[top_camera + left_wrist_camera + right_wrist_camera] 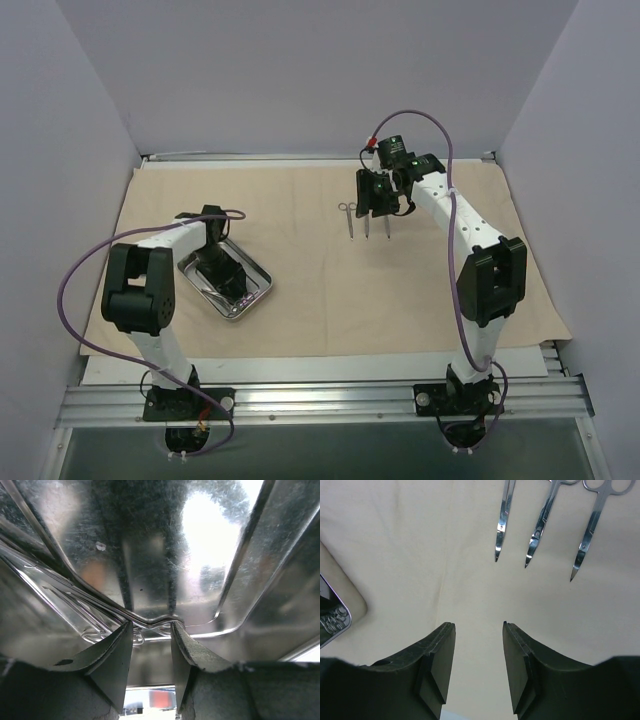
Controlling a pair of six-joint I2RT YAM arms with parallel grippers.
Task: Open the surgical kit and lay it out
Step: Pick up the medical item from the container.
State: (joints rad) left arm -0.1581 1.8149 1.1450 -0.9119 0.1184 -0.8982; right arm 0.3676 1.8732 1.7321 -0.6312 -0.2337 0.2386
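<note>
Left gripper [150, 627] parted in steel tray [210, 555], right gripper [479, 627] parted empty over beige cloth [395, 540], grey walls [300, 70].

Cloth [320, 310] covers tabletop. Wide bare stretch mid-cloth, between tray [263, 290] and laid-out instruments [367, 220]: free passage. Near strip in front of tray also bare.

Tray left of centre; raised rim blocks low sideways sweep. Left pincer [151, 630] down inside it, jaws apart, tray instruments [85, 600] crowding floor at fingertips.

Laid-out instruments: three in row, far centre, narrow gaps between. Right pincer [478, 630] beside them, jaws parted over bare cloth, tips close ahead.

Walls [80, 120] hem left, right, far sides.
</note>
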